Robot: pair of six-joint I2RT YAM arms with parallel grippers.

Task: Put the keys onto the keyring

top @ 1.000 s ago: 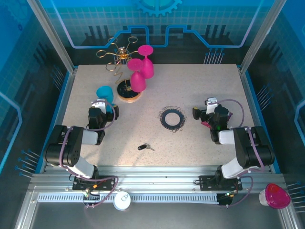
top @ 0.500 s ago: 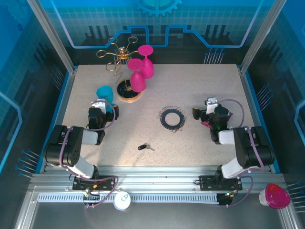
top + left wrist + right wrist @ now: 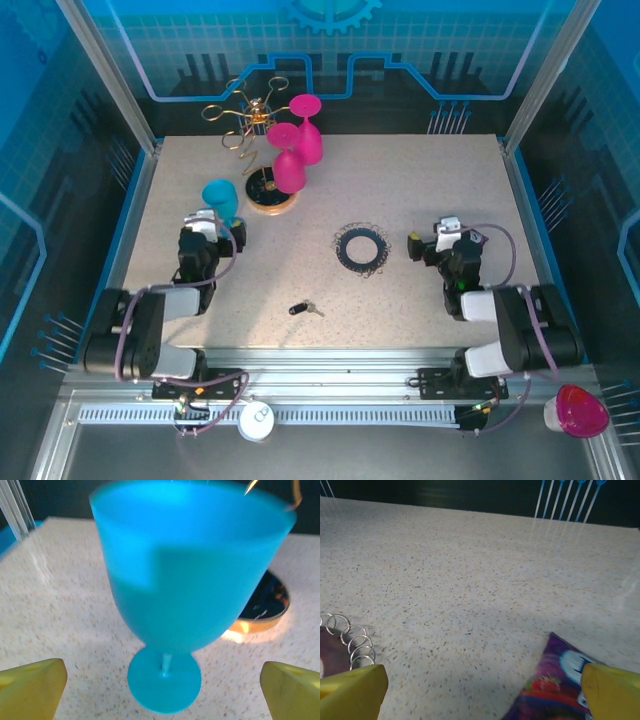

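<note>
**Keys not yet picked up, both grippers empty**

Closest to the arm bases, the keys (image 3: 306,309) lie flat on the table (image 3: 430,170), a small black head with short metal blades. They sit between the two arms, apart from everything else.

Further in, the left gripper (image 3: 210,226) and right gripper (image 3: 436,238) hang low over the table, one on each side. Both have their jaws spread wide and hold nothing. In the left wrist view the yellow fingers (image 3: 30,687) stand either side of a blue goblet (image 3: 190,580) without touching it. In the right wrist view the fingers (image 3: 350,690) frame bare table and the corner of a purple snack packet (image 3: 555,680).

The keyring (image 3: 362,247) lies flat near the middle of the table, beyond the keys and just left of the right gripper. Its small silvery loops (image 3: 352,640) show at the edge of the right wrist view. At the far left stands a gold wire rack (image 3: 245,110) with pink goblets (image 3: 290,165).

The task looks to be at its first step, reaching for the keys. One gripper would likely have to swing back toward the near edge, drop low and pinch the thin black head off the surface. The ring may need steadying by the other gripper.
</note>
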